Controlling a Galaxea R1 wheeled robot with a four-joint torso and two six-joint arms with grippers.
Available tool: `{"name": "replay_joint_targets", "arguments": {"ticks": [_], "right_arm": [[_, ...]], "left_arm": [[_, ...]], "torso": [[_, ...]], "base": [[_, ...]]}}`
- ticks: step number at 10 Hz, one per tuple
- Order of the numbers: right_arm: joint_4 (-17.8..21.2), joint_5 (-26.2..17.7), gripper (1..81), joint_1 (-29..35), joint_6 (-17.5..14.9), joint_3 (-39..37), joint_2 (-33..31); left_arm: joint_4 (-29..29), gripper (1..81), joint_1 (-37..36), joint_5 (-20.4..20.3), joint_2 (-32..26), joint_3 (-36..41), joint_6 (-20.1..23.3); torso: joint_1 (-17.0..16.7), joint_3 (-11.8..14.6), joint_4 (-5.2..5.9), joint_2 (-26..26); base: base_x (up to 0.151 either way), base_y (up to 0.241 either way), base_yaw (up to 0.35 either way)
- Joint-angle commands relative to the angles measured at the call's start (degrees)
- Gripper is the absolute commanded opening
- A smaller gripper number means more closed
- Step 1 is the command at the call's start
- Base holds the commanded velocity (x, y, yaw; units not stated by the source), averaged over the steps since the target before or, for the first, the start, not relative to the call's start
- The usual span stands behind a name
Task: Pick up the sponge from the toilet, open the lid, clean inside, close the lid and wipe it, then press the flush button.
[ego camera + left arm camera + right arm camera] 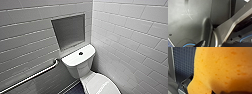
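Observation:
The white toilet point(82, 68) stands in the corner of a tiled room, below me and to the right of centre. Its oval lid point(101, 86) is down over the bowl. On the flat tank top the round dark flush button point(80, 53) sits in the middle. The orange sponge point(223, 69) shows very large and close in the right wrist view, above dark small-tiled floor point(184, 62), and my right gripper is shut on it. In the left wrist view I see dark panels of my own body and nothing held.
A metal grab bar point(32, 76) slants along the left wall beside the tank. A recessed grey niche point(69, 30) sits in the wall above the tank. White tiled walls close in on both sides of the toilet.

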Motion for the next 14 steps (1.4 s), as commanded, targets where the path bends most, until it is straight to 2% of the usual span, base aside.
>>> {"name": "replay_joint_targets", "arguments": {"ticks": [1,2,4,5,10,13,14], "right_arm": [[-0.2,-5.1,1.0,-1.2,-4.5,-1.8,1.5],[-0.2,-4.5,1.0,-2.3,-5.8,-2.4,2.8],[-0.2,-1.1,1.0,-4.7,-7.8,-3.6,5.1],[-0.2,-1.0,1.0,-5.4,-8.3,-5.0,6.5],[-0.9,-1.0,1.0,-8.3,-10.6,-11.4,12.9],[-1.3,-1.2,1.0,-9.2,-13.2,-13.4,15.1],[-1.2,-1.2,1.0,-9.1,-13.2,-13.4,15.2]], "left_arm": [[0.6,81.1,0.9,3.7,-0.3,0.4,0.4],[0.6,81.1,0.8,3.6,-0.4,0.4,0.4],[0.6,81.1,0.8,3.6,-0.6,0.4,0.4],[0.6,81.1,0.8,3.7,-0.8,0.4,0.4],[0.6,81.1,0.8,3.5,-1.0,0.3,0.4],[0.1,81.1,-0.1,3.9,-1.0,-0.1,0.4],[0.1,81.1,-0.1,3.9,-0.9,-0.1,0.4]], "torso": [[-3.5,5.0,0.0,5.5],[-5.0,6.9,0.0,7.7],[-7.9,8.1,0.0,12.0],[-9.4,6.0,0.0,14.2],[-16.2,6.8,0.0,24.8],[-20.5,6.8,0.0,31.4],[-21.8,9.9,0.0,33.5]], "base": [[0.0,0.0,0.0],[0.0,0.0,0.0],[0.0,0.0,0.0],[0.0,0.0,0.0],[0.0,0.0,0.0],[0.0,0.0,0.0],[0.0,0.0,0.0]]}}
